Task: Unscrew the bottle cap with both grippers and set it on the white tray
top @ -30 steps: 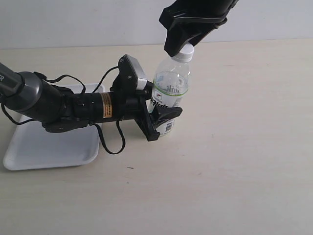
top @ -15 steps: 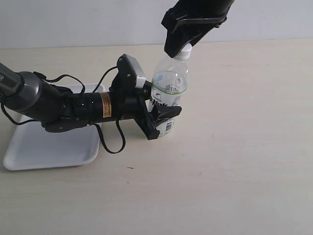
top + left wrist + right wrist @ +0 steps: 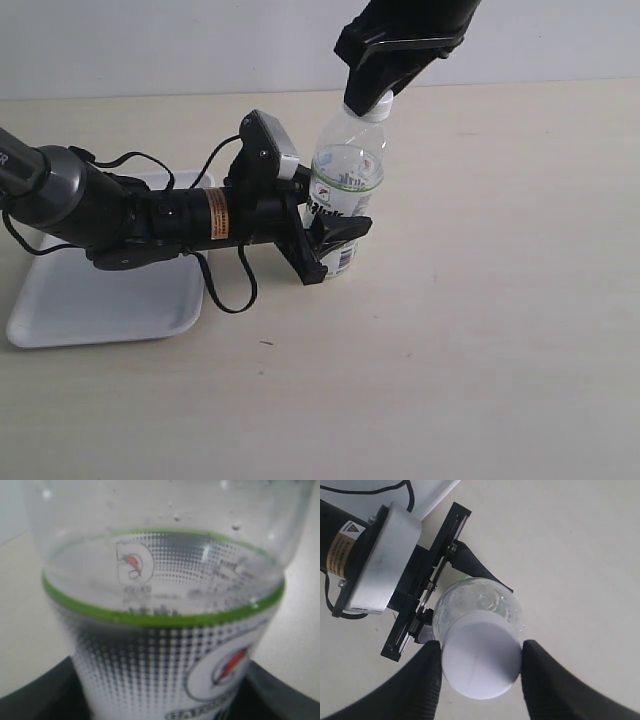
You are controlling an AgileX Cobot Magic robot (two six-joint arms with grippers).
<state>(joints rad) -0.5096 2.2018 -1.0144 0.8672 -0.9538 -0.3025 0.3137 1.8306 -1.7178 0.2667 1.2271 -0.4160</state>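
Note:
The bottle (image 3: 345,195) is held up off the table, and my left gripper (image 3: 328,238) is shut on its labelled lower body. Its white-green label (image 3: 165,650) fills the left wrist view, with dark jaws at both lower corners. From above, my right gripper (image 3: 368,98) is shut on the bottle cap (image 3: 479,662); the two black fingers (image 3: 425,680) press its opposite sides. In the exterior view only a sliver of the cap (image 3: 379,107) shows under the gripper. The white tray (image 3: 60,300) lies flat at the left, partly under the left arm.
The left arm's black body and looping cables (image 3: 225,290) stretch over the tray's right half. The left gripper's white-grey block (image 3: 380,560) sits close beside the bottle. Bare wooden table (image 3: 500,300) extends to the right and front.
My right gripper has settled a little further over the cap, hiding most of it. The bottle and the left arm have stayed still.

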